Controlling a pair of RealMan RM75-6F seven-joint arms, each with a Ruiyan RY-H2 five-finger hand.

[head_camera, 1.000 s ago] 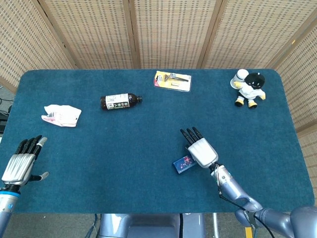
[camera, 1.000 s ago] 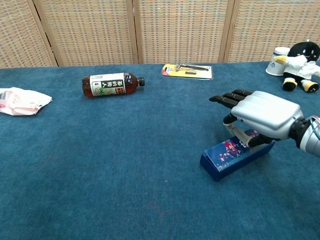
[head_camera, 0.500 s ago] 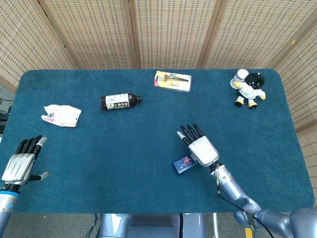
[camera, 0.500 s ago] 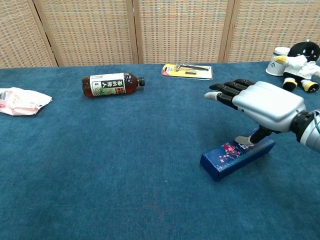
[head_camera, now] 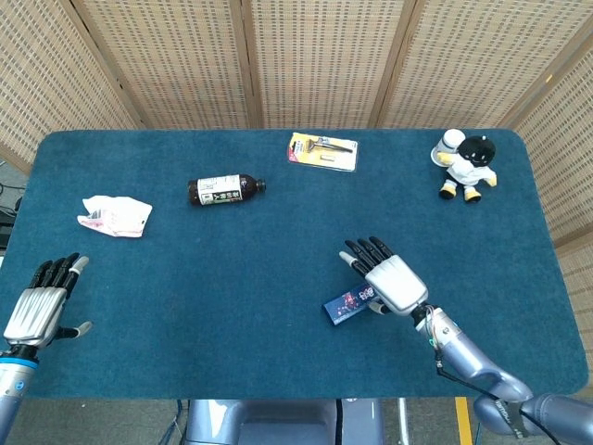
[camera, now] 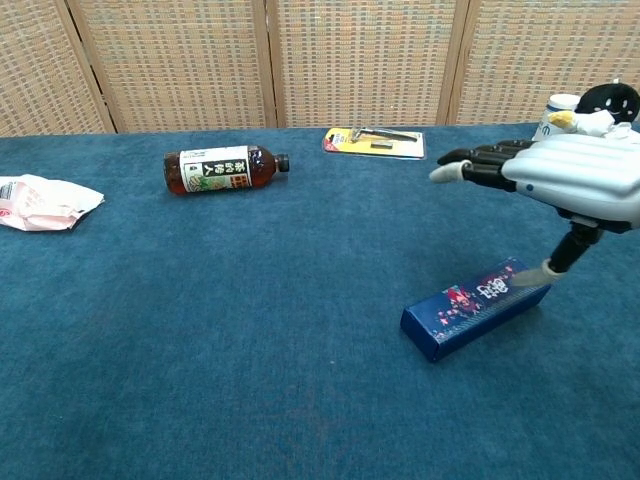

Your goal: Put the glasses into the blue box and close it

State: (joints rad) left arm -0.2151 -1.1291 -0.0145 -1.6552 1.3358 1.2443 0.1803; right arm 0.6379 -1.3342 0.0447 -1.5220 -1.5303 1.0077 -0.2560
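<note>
Left hand [head_camera: 37,311] is seen only in head view, fingers apart, empty. Right hand [camera: 570,180] is spread above closed blue box [camera: 476,307]. Bottle [camera: 222,168], razor pack [camera: 375,142] lie beyond.

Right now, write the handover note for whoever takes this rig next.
Left hand: open, holding nothing, parked at the near left edge of the table.
Right hand: open, fingers spread, raised above the far end of the blue box; only its thumb reaches down to the box's corner.
Blue box: lying shut on the table, near the right front.
Glasses: not visible anywhere, so presumably inside the box; I cannot confirm it.
Done: lid is closed.
Left: lift the right hand clear, and check the lid is fully seated.
</note>
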